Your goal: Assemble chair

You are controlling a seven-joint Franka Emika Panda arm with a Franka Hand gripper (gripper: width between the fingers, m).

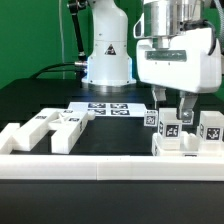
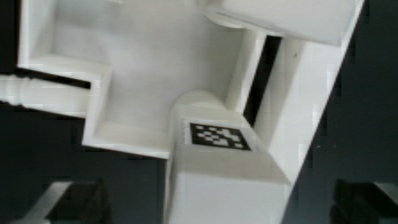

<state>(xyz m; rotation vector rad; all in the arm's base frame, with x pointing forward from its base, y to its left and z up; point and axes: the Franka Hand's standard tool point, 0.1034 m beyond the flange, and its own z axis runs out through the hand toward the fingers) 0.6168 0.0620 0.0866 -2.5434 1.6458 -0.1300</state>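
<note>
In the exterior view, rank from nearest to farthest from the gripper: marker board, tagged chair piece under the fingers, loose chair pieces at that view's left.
From the gripper:
1. Tagged chair piece, directly below it, on the exterior view's right.
2. Marker board, in the middle.
3. Loose chair pieces, on the exterior view's left.

a robotics lab: a white robot arm (image 1: 108, 55) on a black table (image 1: 40, 95), green backdrop (image 1: 30, 30), marker board (image 1: 105, 108), tagged chair parts (image 1: 60, 125).

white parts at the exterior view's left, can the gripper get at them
Probably yes: the white parts lie uncovered, though the gripper hangs over a tagged block at that view's right.
</note>
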